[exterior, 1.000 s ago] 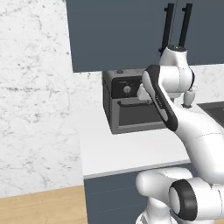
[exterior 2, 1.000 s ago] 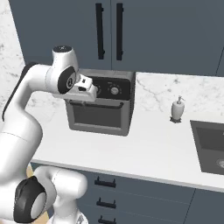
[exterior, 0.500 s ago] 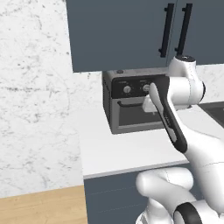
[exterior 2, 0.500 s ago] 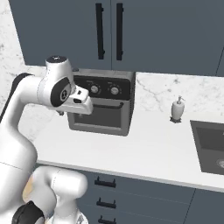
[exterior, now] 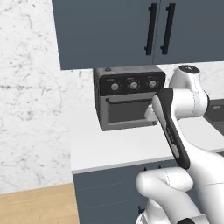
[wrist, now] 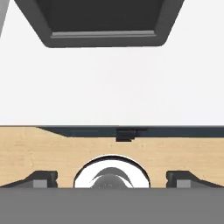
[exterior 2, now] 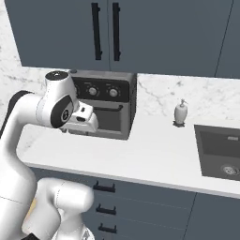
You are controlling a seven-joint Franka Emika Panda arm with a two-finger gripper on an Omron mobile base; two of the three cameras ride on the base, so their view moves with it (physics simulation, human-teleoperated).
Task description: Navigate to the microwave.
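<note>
One appliance, a three-knob toaster oven (exterior: 129,97), faces the spread, empty end effector (wrist: 112,178) across the counter (exterior 2: 154,154), so the microwave presumably lies off to one side.

A dark grey toaster oven (exterior: 129,97) with three round knobs stands on the white table (exterior: 122,146) in the middle of the left base view, below dark blue wall cabinets (exterior: 131,30) with black handles. In the right base view a white soap dispenser (exterior 2: 181,113) stands right of it, near a dark sink (exterior 2: 220,151) at the right edge. Wood floor (exterior: 35,205) shows lower left.
</note>
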